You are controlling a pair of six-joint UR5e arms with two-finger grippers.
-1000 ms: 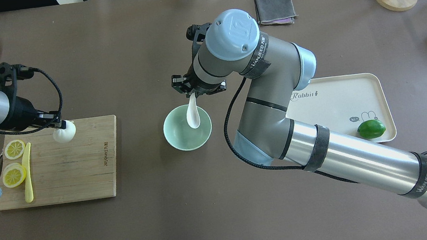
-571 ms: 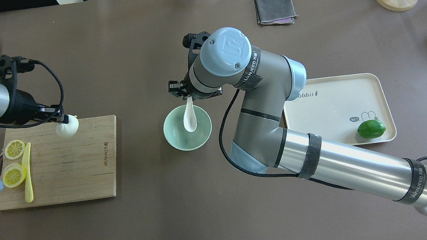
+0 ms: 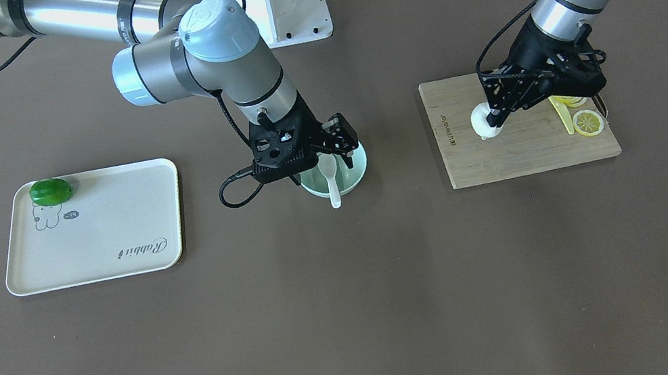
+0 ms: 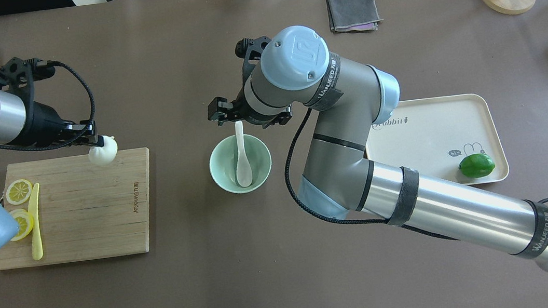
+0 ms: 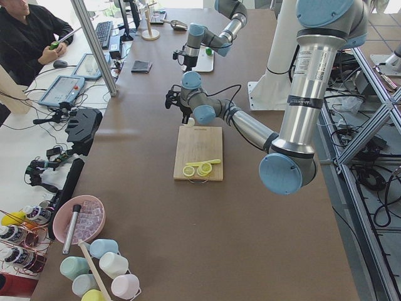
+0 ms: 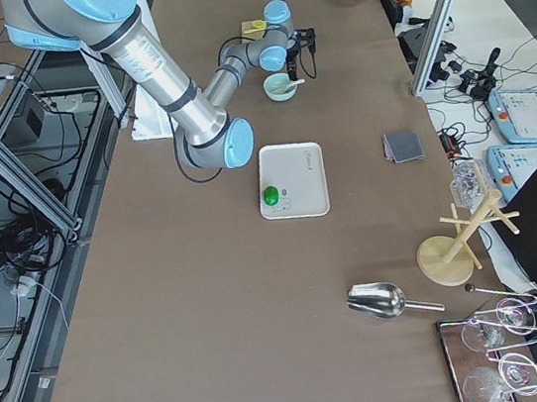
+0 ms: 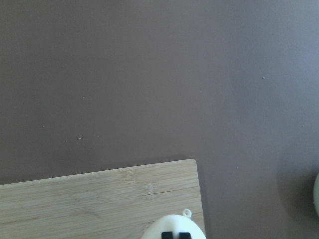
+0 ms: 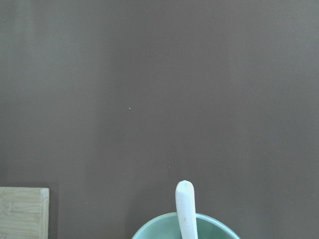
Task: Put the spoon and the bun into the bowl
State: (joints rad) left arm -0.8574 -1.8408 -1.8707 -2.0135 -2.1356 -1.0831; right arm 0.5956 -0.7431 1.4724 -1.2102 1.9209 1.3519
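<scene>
Right claw: jaws spread wide, gripping nothing, hanging over the far rim of the bowl. Directly below it the spoon lies free, scoop down in the bowl, handle leaning on that far rim with its tip clear below the open jaws, not touched as far as I can tell. So the spoon part looks done.

Left claw: closed on the bun, pinching it near the top. The bun hangs just under the fingertips and seems lifted over the far edge of the board. The lemon slices and knife sit back toward that arm's wrist, well clear. The bowl is well apart from this claw, toward the other arm.

Risks:
- The grip is small and high on a soft bun, so it could slip or tear on the carry.
- The right claw is parked over the bowl, so the arms could clash if it doesn't clear.
- The right claw could snag the spoon handle as it backs off.
- A bun dropped on the leaning handle could flip the spoon out.
</scene>
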